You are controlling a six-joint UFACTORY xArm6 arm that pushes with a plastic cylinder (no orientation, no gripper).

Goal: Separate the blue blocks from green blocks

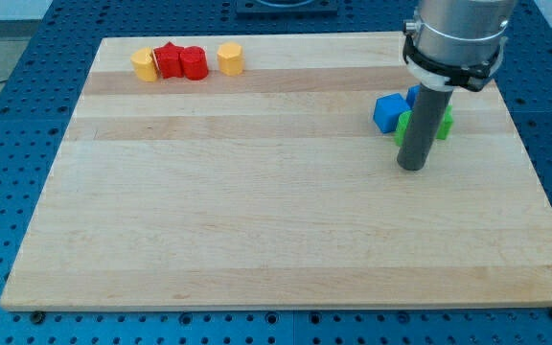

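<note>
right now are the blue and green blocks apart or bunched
Bunched: the blue cube touches the green blocks, with my tip just below them.

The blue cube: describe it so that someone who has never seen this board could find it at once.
Start at the wooden board and go to its upper right part, where blue and green blocks cluster behind the dark rod ending in my tip. The blue cube is the cluster's leftmost piece, left of the rod. Unlike the green blocks and another blue piece, it shows in full.
</note>
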